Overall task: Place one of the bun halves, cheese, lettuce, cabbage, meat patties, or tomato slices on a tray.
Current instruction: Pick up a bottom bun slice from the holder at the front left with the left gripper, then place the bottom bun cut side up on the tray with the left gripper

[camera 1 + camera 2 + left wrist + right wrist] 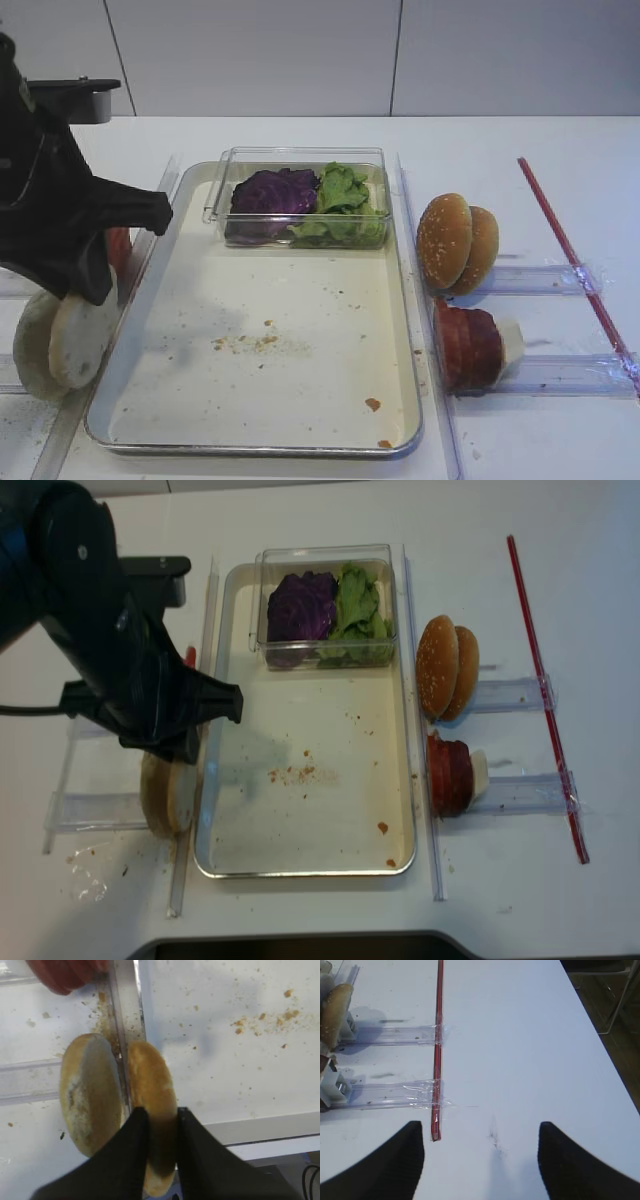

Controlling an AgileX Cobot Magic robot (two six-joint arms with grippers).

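While the left tool (pixel 161 1112) pinches one bun half (pixel 150 1110) on edge between its two black fingers, the half has not yet reached the tray (pixel 300 400): it stands upright just outside the tray's left rim, beside a second pale bun half (pixel 90 1092) in the clear plastic rack on the bench (pixel 520 440). In the high view both halves sit low at the left, partly hidden by the black arm. So the grasp looks made, and what is left, by my judgement, is to lift the half clear of its neighbour, carry it rightward over the rim and set it down on the bare, crumb-speckled floor of the tray.

Nothing of the task's food lies on the tray floor itself. The purple cabbage (pixel 272 192) and the green lettuce (pixel 343 205) are in a small clear plastic box (pixel 300 155) resting at the tray's far end. To the right of the tray stand the sesame bun tops (pixel 457 242) and, nearer, a stack of red-brown slices (pixel 470 345) with a pale piece behind it.

The right tool (pixel 481 1152) hangs over bare bench, fingers spread wide, holding nothing, near a red rod (pixel 439 1035) taped across the rack rails.
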